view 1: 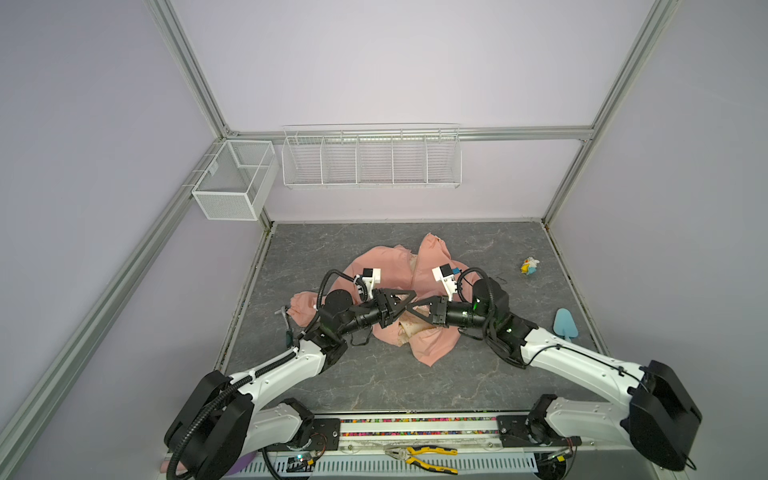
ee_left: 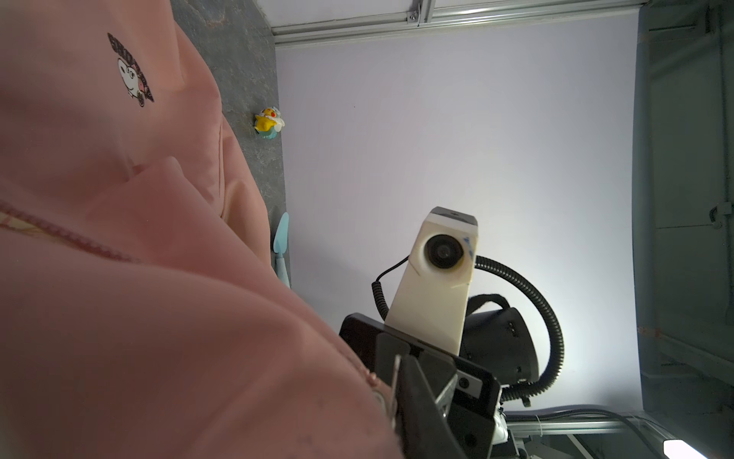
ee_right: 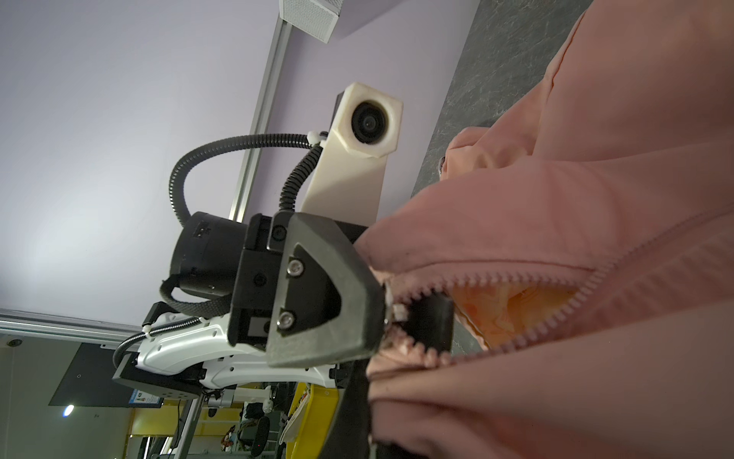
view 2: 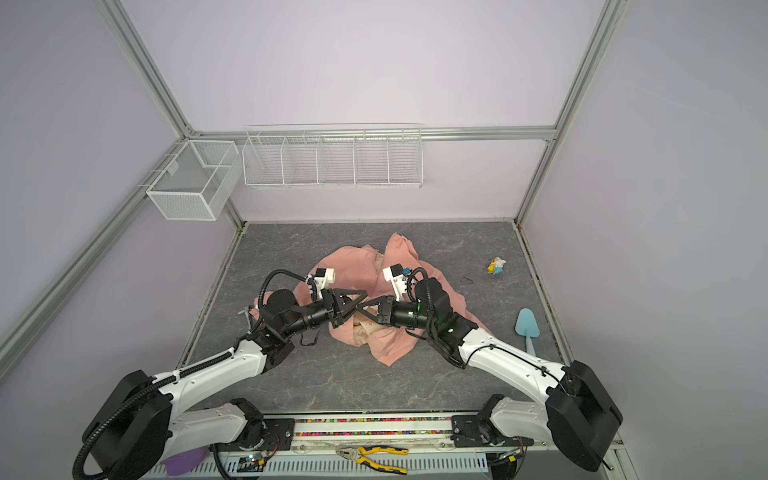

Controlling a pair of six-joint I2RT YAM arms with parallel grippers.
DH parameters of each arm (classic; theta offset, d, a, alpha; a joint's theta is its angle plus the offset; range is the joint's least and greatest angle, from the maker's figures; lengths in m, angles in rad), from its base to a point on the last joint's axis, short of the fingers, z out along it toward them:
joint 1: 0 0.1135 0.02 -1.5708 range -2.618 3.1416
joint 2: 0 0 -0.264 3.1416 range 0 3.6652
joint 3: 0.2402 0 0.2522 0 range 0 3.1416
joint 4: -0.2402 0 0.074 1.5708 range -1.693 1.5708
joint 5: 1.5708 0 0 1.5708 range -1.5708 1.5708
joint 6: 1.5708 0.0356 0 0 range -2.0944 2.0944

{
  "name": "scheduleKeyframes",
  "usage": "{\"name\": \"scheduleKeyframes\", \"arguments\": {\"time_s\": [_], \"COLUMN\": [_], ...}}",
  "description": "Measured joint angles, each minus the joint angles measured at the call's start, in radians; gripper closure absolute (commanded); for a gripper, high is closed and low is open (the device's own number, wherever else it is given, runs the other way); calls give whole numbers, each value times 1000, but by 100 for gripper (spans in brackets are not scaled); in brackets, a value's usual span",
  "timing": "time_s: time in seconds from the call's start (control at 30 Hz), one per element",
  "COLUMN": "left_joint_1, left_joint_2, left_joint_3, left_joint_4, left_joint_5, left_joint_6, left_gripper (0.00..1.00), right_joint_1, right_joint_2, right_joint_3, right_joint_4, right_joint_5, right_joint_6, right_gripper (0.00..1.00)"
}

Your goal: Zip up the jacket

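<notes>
The salmon-pink jacket [view 1: 386,266] [view 2: 353,266] lies crumpled mid-table, and its cartoon chest patch [ee_left: 131,75] shows in the left wrist view. My two grippers meet tip to tip over its near part. In the right wrist view my left gripper [ee_right: 397,318] pinches the lower end of the zipper [ee_right: 496,278]. From there the two rows of teeth spread apart over cream lining [ee_right: 516,306]. My right gripper [view 1: 409,309] [view 2: 360,308] is shut on the jacket's edge beside it, with one finger [ee_right: 349,409] against the fabric. Pink fabric hides the left jaws in the left wrist view.
A small yellow duck toy [view 1: 530,266] and a light-blue scoop [view 1: 565,326] lie on the right of the table. A small tool [view 1: 284,313] lies left of the jacket. Two white wire baskets [view 1: 232,178] [view 1: 370,158] hang on the walls. Pliers [view 1: 424,455] lie by the arm bases.
</notes>
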Motion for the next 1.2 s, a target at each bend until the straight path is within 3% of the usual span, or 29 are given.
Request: {"name": "scheduleKeyframes", "arguments": {"time_s": [0.23,0.43,0.77,0.9,1.13,1.2], "left_joint_1": [-1,-1,-1,-1,-1,-1], "left_joint_2": [27,24,-54,-56,-54,-54], "left_joint_3": [-4,-34,-52,-52,-55,-59], "left_joint_4": [86,133,64,52,42,42], "left_joint_5": [-2,-14,-37,-37,-43,-45], "left_joint_6": [-21,-31,-10,-4,-3,-3], "left_gripper": [66,65,65,69,85,92], "right_joint_1": [2,2,0,0,0,0], "right_joint_2": [1,1,-4,-4,-4,-4], "right_joint_3": [4,5,5,5,5,5], "right_joint_4": [-8,-20,-41,-42,-38,-39], "right_joint_5": [9,20,34,35,35,35], "right_joint_6": [-6,-12,-21,-23,-23,-23], "right_gripper": [94,94,94,94,94,90]}}
